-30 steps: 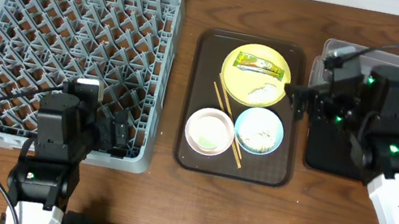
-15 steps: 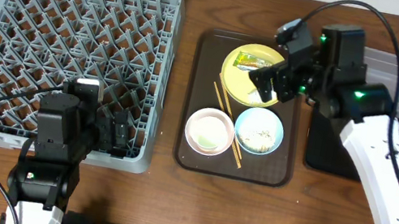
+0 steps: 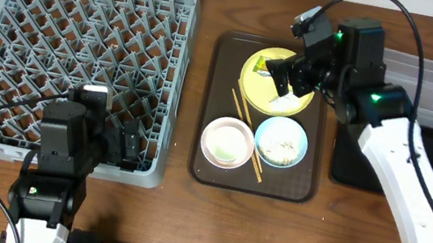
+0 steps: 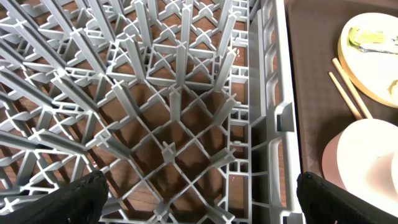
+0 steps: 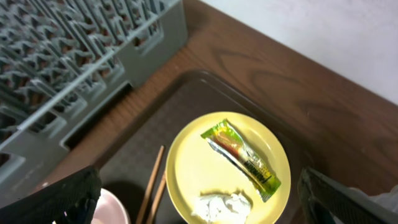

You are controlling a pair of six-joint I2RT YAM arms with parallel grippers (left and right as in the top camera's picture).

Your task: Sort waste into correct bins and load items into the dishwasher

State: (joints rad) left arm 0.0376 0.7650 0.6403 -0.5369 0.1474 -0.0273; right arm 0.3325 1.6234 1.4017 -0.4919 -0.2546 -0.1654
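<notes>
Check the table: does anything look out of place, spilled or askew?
Yes. A wrapper and a whitish clump of scraps lie on the plate, waste among dishes. The chopsticks lie loose and slanted on the tray. Nothing looks spilled or broken.

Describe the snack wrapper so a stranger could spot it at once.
Start at the dark brown serving tray right of the grey rack. On its far side sits a round yellow plate, and the wrapper lies across it. It is long, flat and shiny yellow-green, unlike the whitish clump beside it.
</notes>
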